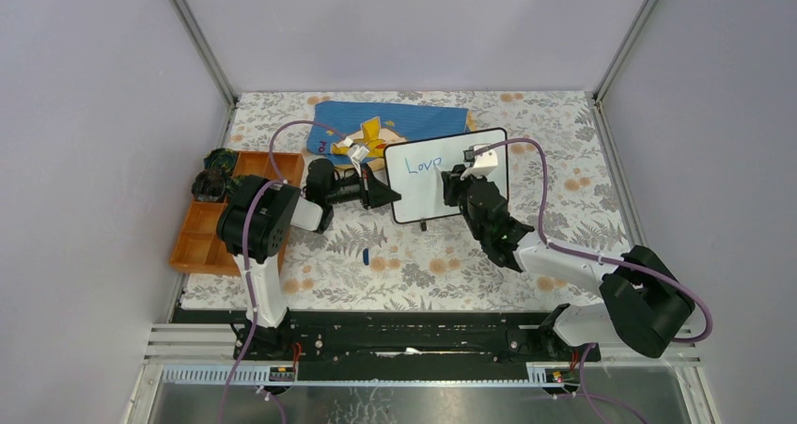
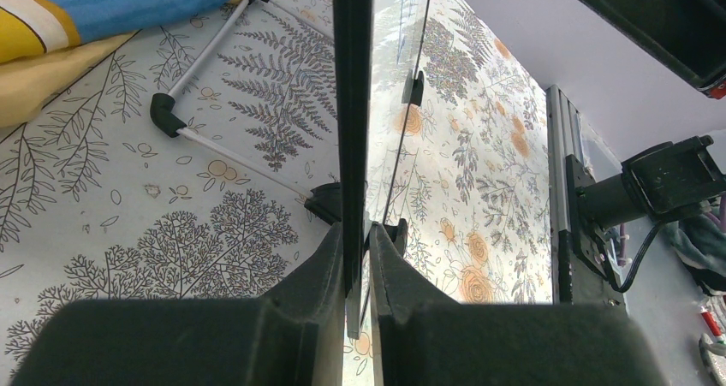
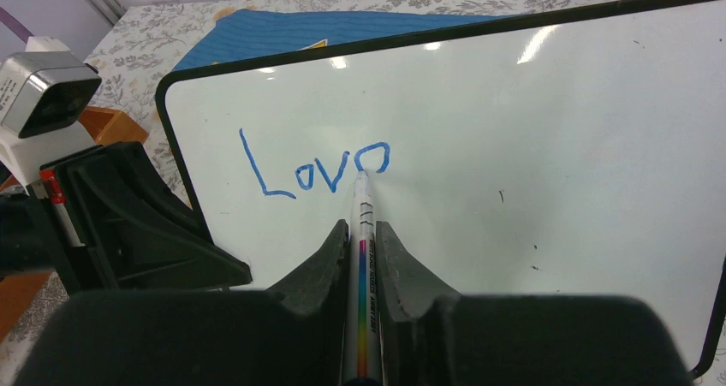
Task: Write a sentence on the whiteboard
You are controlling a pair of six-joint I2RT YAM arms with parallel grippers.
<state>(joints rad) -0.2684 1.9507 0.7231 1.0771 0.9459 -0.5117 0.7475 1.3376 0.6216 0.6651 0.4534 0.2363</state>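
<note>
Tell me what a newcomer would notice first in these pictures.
The whiteboard stands mid-table, with blue writing reading roughly "Love" at its upper left. The right jaws pinch a marker whose tip sits at the last letter, while the left jaws clamp the board's left edge. Behind it lies a blue cloth.

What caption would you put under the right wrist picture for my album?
Right end effector holds a marker tip on the whiteboard, beside blue letters.

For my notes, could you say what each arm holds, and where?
Left gripper jaws: the whiteboard, left edge. Right gripper jaws: the marker, by its barrel.
</note>
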